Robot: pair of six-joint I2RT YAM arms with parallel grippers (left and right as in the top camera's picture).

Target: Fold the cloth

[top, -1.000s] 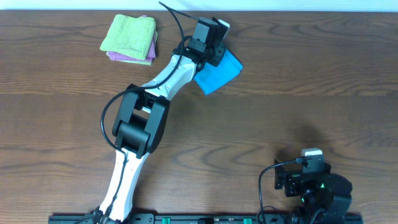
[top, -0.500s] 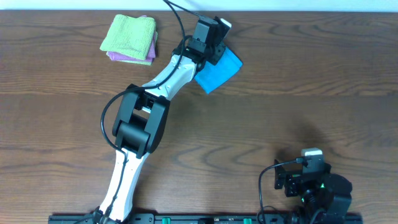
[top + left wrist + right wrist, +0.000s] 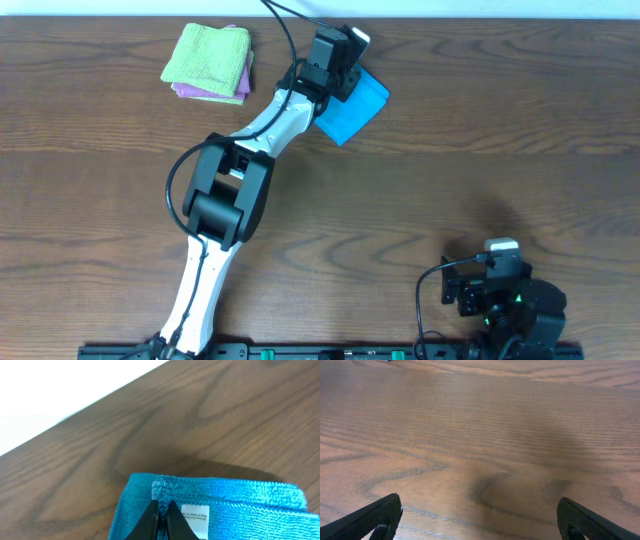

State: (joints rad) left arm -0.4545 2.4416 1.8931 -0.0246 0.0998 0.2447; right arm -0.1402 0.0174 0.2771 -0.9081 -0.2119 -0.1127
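The sky-blue cloth lies folded near the table's far edge, right of centre. My left gripper reaches over it from the left and is shut on a bunched bit of its edge. In the left wrist view the black fingertips of that gripper pinch the hem of the cloth, right beside the small white tag. At the near right of the table my right gripper stays parked. Its wrist view shows the gripper wide open over bare wood, nothing between the fingers.
A lime-green folded cloth lies on a pink-purple one at the far left. The table's far edge runs just beyond the blue cloth, with white behind it.
My left gripper has shifted slightly toward the far edge, taking the blue cloth with it. The right arm has not moved.
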